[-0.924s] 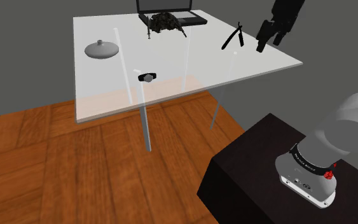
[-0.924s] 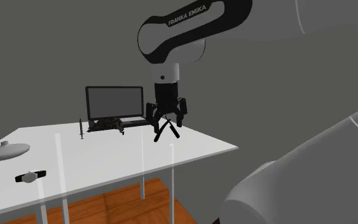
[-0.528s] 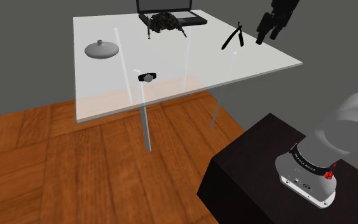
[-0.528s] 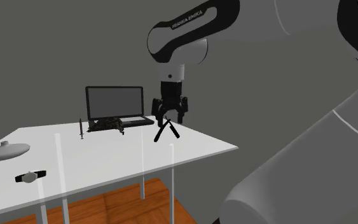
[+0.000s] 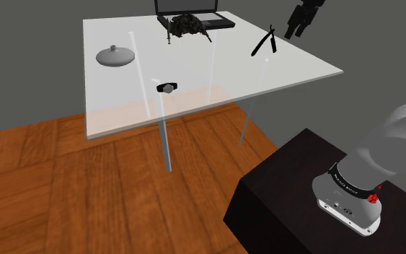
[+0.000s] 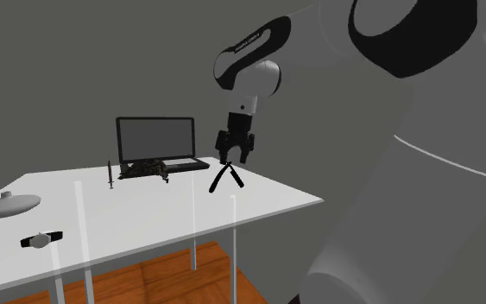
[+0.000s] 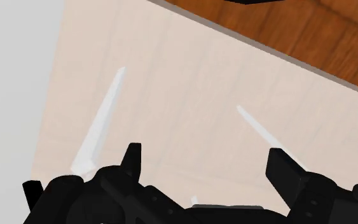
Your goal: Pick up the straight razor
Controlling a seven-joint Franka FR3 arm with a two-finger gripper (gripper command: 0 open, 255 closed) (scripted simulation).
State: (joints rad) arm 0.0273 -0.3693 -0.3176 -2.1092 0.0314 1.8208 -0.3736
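Task progress: as I read it, nothing is picked up yet. The straight razor (image 5: 264, 41) lies on the table (image 5: 122, 101), and the descent, the closing and the lift are all left to do.
Razor position: near the table's edge on the shoulder view's right, toward the far corner and not far from the laptop (image 5: 194, 11) at the far edge. It is partly unfolded, with blade and handle crossing.
Gripper position: the gripper (image 5: 296, 29) hangs in the air by that same edge, above the razor and clear of it. In the second exterior view I see a gap between its tips and the razor.
Gripper state: in the wrist view the fingers (image 7: 131, 159) stand wide apart, with nothing but table top between them. It is released, empty and touching nothing.
Left for me: my guess is to line the jaws across the razor before lowering.
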